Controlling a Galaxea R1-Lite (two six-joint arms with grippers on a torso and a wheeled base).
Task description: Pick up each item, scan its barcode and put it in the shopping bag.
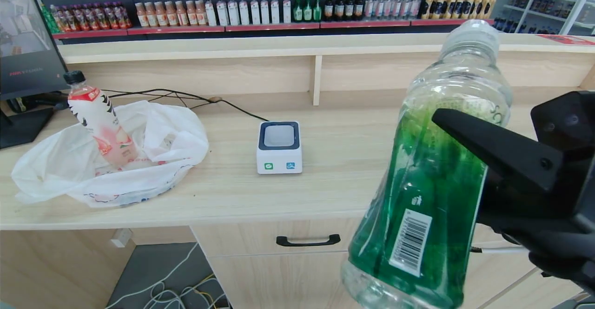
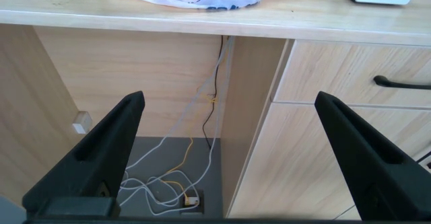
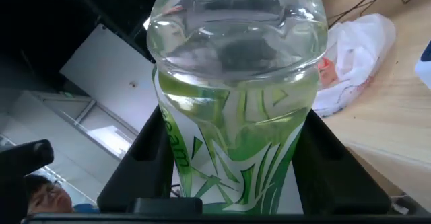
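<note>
My right gripper is shut on a clear bottle with a green label, held up close to the head camera at the right, tilted, its barcode facing the camera. The same green bottle sits between the fingers in the right wrist view. A white scanner box stands mid-counter. At the left, a white shopping bag holds a pink-labelled bottle standing upright. My left gripper hangs open below the counter edge, in front of the cabinet.
A black monitor stands at the far left of the counter, with cables running behind the bag. A raised wooden ledge runs along the back. Below are a drawer with a black handle and loose floor cables.
</note>
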